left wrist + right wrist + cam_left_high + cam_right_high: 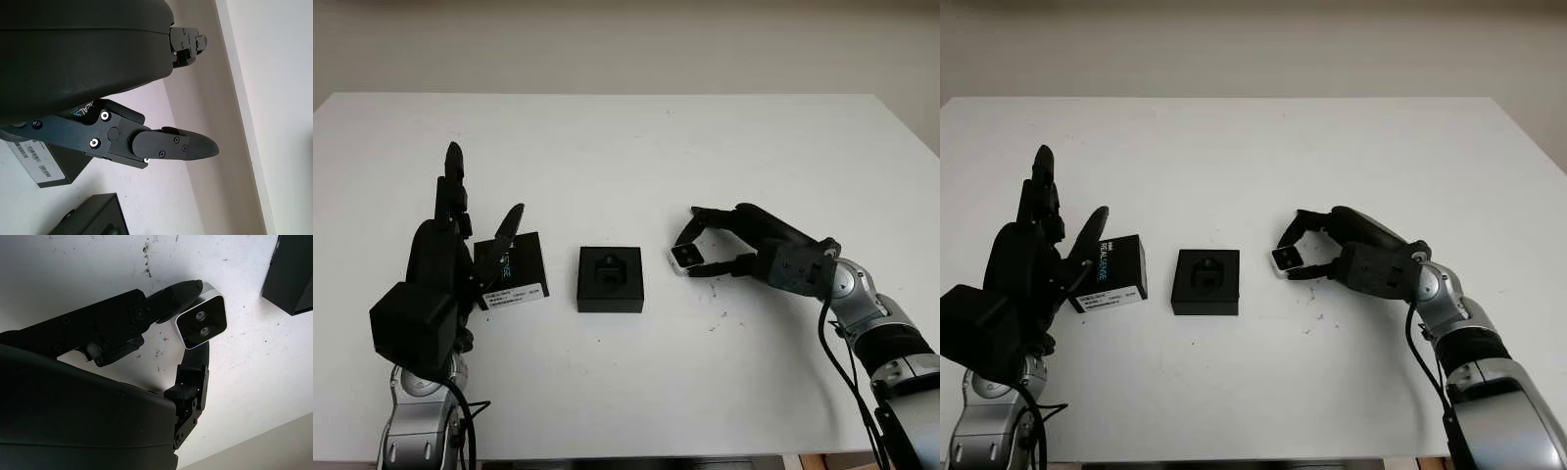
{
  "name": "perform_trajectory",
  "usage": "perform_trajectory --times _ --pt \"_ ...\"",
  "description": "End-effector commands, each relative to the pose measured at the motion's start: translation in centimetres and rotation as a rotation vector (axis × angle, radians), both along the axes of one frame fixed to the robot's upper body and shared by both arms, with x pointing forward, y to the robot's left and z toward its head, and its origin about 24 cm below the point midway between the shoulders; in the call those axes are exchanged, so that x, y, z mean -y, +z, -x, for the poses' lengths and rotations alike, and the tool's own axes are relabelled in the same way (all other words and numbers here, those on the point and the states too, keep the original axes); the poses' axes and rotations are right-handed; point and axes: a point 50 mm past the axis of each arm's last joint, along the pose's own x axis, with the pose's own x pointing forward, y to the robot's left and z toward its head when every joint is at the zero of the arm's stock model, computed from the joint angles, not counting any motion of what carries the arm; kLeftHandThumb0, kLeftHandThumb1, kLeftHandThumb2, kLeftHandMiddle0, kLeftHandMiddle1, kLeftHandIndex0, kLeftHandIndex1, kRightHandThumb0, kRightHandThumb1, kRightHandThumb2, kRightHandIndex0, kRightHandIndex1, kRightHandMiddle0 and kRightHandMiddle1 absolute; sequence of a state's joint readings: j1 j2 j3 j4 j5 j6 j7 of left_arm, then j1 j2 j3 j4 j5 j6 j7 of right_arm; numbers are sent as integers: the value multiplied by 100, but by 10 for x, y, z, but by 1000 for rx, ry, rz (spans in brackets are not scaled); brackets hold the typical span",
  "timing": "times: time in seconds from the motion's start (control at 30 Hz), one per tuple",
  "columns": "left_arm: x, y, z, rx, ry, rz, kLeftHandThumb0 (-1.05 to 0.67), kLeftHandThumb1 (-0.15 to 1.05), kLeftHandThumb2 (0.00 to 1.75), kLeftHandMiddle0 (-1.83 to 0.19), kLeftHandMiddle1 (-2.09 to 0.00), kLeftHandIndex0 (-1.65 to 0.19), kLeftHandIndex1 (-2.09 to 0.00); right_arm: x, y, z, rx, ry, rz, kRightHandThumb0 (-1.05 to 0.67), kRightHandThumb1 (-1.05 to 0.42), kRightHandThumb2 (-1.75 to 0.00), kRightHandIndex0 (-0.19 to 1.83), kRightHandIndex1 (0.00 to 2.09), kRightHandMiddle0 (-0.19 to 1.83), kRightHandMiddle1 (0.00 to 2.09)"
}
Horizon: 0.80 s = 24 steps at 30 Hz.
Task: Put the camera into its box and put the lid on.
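Right hand [715, 247] fingers clamped on the camera [686, 257] just right of the open box [611, 278], small, rigid, likely light and slick, lens fragile so hold the sides; left hand [460, 245] open over the lid [514, 271], left of box.

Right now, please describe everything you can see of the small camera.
The camera is a small block with a silver-white casing and a dark front face carrying two round lenses. The right robot hand grips it, fingers pressing on opposite sides, at or just above the white table, to the right of the open black box. The lens face points back toward the robot.
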<state>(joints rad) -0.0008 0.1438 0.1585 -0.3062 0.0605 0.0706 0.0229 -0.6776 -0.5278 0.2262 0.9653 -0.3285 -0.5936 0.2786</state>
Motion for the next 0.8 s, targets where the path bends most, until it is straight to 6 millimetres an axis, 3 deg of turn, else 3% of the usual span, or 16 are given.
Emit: perform_trajectory --times 0.0,0.43,0.77 --pt "0 1 1 4 4 2 -53 105 27 9 -6 7 -6 -5 -9 4 -11 8 -26 -44 -93 -6 31 6 48 125" --pt "0 1 2 1 2 -1 -53 105 28 10 -5 8 -5 -18 0 9 -43 -107 -364 -44 -95 -5 21 4 32 159" --pt "-1 1 2 3 4 0 -54 105 27 10 -5 8 -5 -27 8 21 -25 -115 -458 -46 -94 -5 24 6 33 167"
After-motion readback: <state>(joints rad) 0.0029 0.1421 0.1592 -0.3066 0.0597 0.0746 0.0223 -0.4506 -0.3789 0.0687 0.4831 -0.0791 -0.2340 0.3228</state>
